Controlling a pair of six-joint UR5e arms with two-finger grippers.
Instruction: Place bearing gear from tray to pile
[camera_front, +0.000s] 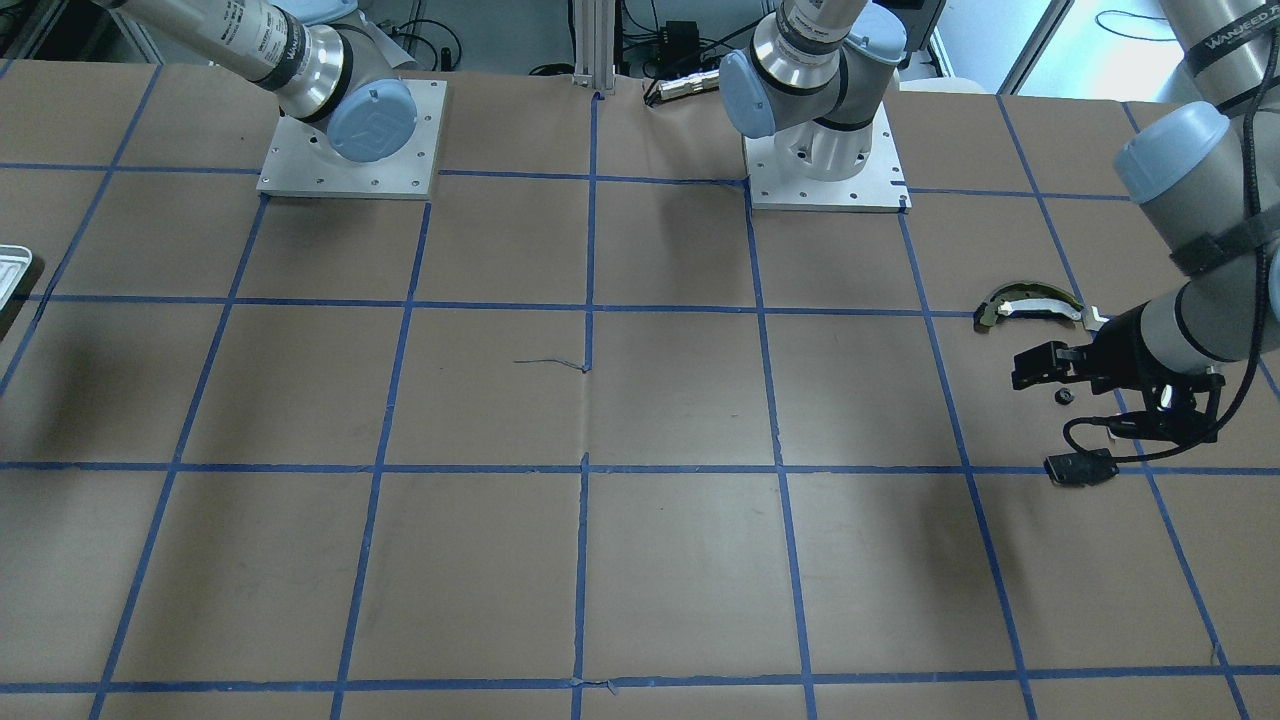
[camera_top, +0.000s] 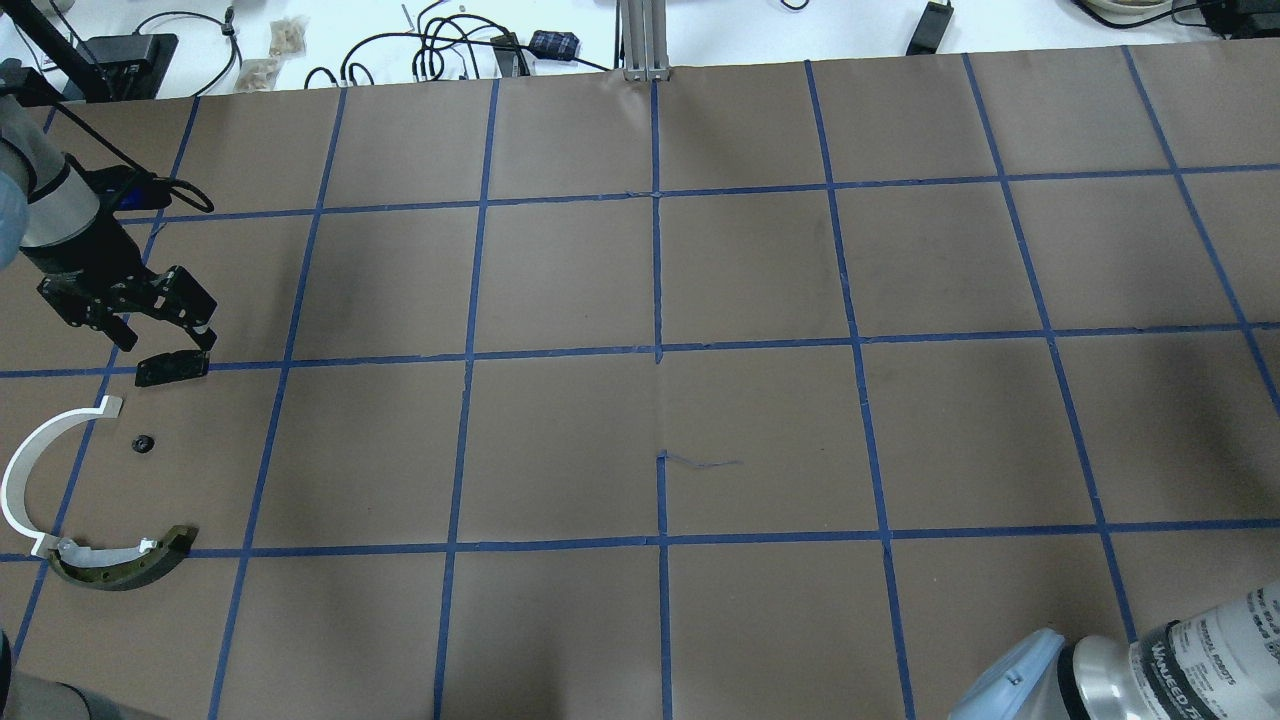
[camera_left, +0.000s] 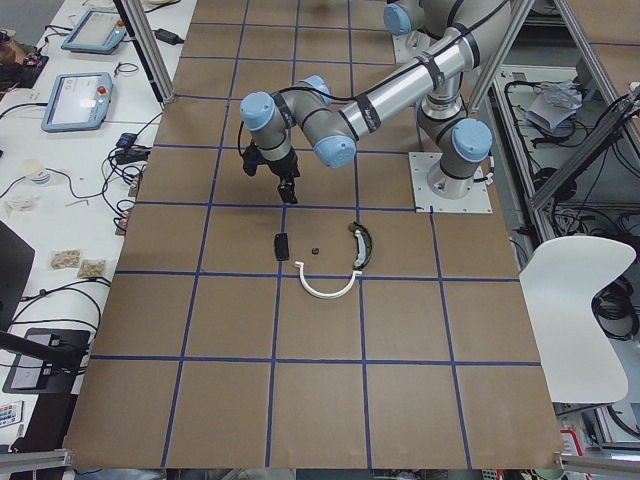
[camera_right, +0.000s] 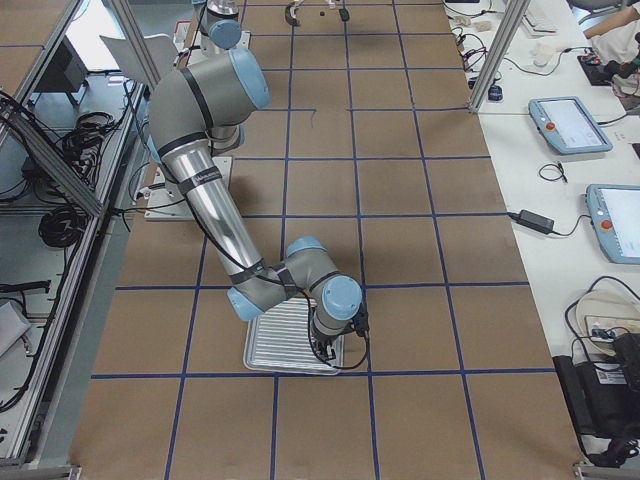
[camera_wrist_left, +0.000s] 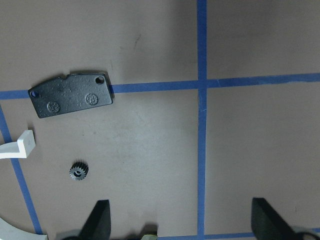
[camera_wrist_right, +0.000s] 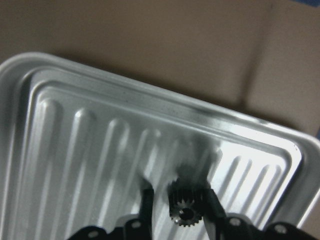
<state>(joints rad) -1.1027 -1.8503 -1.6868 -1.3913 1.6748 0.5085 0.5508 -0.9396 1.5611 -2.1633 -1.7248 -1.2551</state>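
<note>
The tray (camera_wrist_right: 150, 92) is pale ribbed metal; it also shows in the exterior right view (camera_right: 285, 345) and at an edge of the front view (camera_front: 12, 270). A small dark bearing gear (camera_wrist_right: 186, 205) lies on it. My right gripper (camera_wrist_right: 180, 197) is low over the tray, its jaws flanking this gear with a thin gap on one side. The pile holds a white arc strip (camera_top: 25, 470), a dark curved piece (camera_top: 125, 562), a black plate (camera_top: 172, 370) and another small gear (camera_top: 143, 441). My left gripper (camera_top: 165, 335) hovers beside the plate, open and empty.
Brown paper with blue tape grid lines (camera_top: 655, 350) covers the table. The arm bases (camera_front: 350, 150) stand at the robot's side. Cables and devices (camera_top: 450, 45) lie past the far edge. The tray sits at the table's right end, the pile at its left end.
</note>
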